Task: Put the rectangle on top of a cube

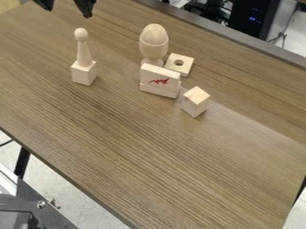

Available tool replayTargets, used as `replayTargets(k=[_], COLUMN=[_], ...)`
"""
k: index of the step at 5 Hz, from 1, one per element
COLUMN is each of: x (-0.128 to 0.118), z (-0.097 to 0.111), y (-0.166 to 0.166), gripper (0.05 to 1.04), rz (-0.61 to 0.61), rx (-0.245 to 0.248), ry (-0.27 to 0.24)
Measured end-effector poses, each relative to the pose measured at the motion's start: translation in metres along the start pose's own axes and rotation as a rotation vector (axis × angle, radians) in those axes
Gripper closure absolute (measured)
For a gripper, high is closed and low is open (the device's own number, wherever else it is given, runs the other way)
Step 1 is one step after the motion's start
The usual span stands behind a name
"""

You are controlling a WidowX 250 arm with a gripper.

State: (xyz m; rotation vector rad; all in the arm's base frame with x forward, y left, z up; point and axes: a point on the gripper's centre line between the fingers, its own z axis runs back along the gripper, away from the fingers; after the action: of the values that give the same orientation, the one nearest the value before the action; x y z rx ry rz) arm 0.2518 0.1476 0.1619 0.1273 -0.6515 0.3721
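At the top left edge, the black gripper (67, 8) stands open, its two fingertips wide apart with nothing between them. It is well away from the blocks, above and left of them. Near the upper middle of the table stands a pale wooden rectangle (160, 78) with a red mark on its face; a seam runs across its lower part. Just right of it, a plain wooden cube (195, 102) rests with its top bare. Farther left, another cube (83, 73) carries a slender cone with a ball tip.
Behind the rectangle stands a wooden egg (154, 36) in a cup. A flat square piece with a hole (180, 69) lies beside the cup, close behind the rectangle. The brown wooden table (149, 156) has its front edge running diagonally at the lower left.
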Motion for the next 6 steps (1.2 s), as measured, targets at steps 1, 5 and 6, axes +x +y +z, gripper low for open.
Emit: replayTargets(k=[1, 5, 6], x=[-0.006, -0.001, 0.000], z=[-0.004, -0.023, -0.033], y=[-0.001, -0.061, -0.074], gripper=[0.085, 0.085, 0.085], rz=[0.009, 0.318, 0.398], rx=[-0.005, 0.076, 0.106], ry=[0.022, 0.118, 0.180])
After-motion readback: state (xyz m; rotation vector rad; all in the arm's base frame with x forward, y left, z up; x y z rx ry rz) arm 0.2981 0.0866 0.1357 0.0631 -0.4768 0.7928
